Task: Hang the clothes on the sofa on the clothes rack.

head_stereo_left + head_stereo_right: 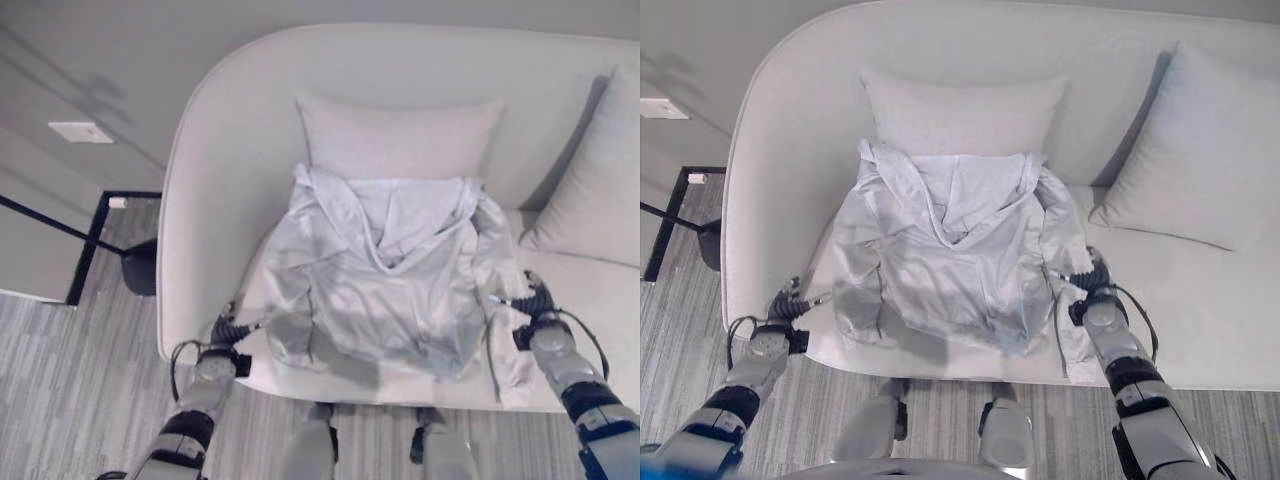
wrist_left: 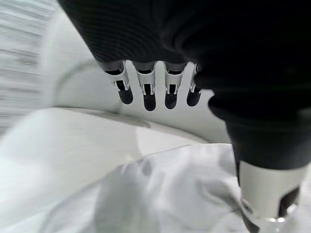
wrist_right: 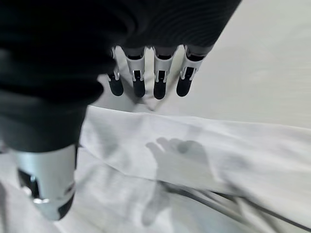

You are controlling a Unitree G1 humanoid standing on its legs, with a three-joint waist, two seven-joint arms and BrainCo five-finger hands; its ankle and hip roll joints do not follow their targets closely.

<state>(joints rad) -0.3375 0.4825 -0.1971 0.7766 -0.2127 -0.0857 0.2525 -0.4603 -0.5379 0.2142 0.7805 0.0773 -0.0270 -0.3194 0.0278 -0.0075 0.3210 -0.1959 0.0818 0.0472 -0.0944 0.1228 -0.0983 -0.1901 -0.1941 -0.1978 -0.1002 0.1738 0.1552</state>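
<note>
A light grey hooded jacket (image 1: 390, 275) lies spread on the sofa's seat, its hood toward the backrest. My left hand (image 1: 226, 332) hovers at the seat's front left corner, just beside the jacket's left sleeve, fingers (image 2: 148, 94) straight and holding nothing. The sleeve's cloth (image 2: 170, 194) shows below that hand. My right hand (image 1: 536, 303) is open at the jacket's right side. Its fingers (image 3: 146, 82) are straight above the right sleeve (image 3: 218, 155), and its shadow falls on the cloth.
The pale curved sofa (image 1: 200, 190) has one cushion (image 1: 400, 130) behind the jacket and another (image 1: 595, 190) at the right. A black metal frame (image 1: 88, 245) with a dark round base (image 1: 140, 266) stands on the striped floor to the left.
</note>
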